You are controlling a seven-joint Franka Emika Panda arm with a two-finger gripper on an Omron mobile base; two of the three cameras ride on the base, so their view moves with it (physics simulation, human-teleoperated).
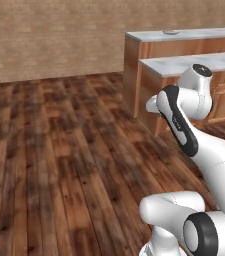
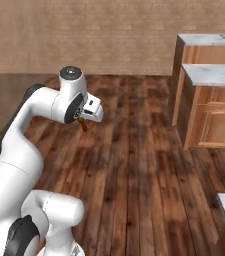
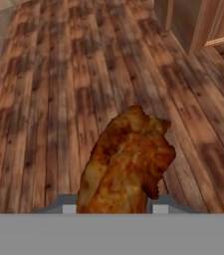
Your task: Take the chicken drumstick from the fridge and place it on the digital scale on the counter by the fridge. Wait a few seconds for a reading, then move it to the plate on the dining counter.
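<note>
One chicken drumstick [image 3: 126,162], glossy reddish-brown with a mottled crust, sits clenched in the gripper [image 2: 83,123], held above the wooden floor [image 3: 58,99], well apart from the dining counter [image 2: 211,73].

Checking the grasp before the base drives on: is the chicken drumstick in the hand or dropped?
In the hand: the chicken drumstick juts from between its fingertips, hanging above the wooden floor.
</note>
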